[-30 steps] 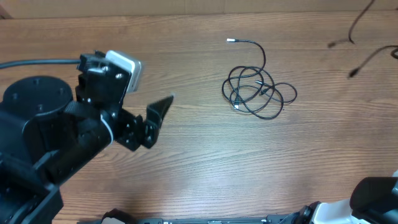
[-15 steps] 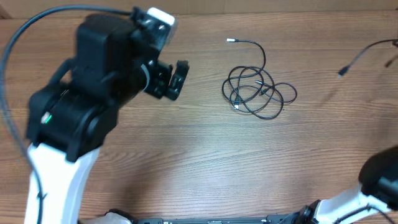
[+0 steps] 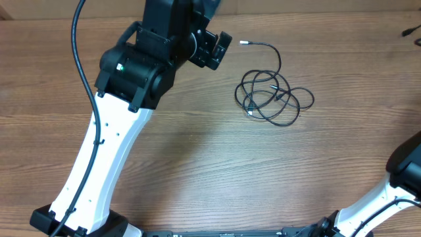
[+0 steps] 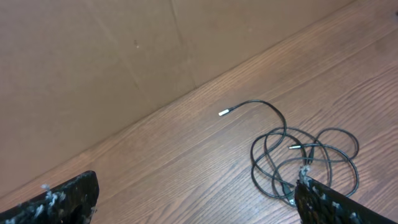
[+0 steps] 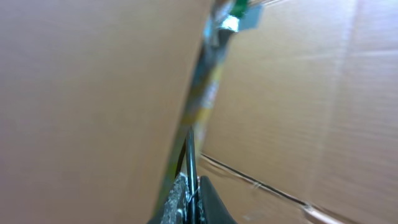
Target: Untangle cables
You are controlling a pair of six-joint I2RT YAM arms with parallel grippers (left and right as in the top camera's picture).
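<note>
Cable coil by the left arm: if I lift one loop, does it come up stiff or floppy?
Probably floppy: the cable is very thin and lies in loose, uneven loops, so it should sag. It looks light, so a push would likely drag the whole tangle along. Crossing strands may snag instead of sliding free.

We read this as a robot lab bench, a test cell rather than a home or shop. Two white-and-black arms, the left arm (image 3: 112,151) and the right arm (image 3: 402,171), come up from the near edge of one wood-grain table (image 3: 197,164). A thick black lead (image 3: 80,72) runs exposed along the left arm. Plain brown cardboard panels (image 4: 93,62) wall off the back of the table — makeshift screening, and the right wrist view shows the same. A thin black cable tangle (image 3: 273,95) lies on the wood.
</note>
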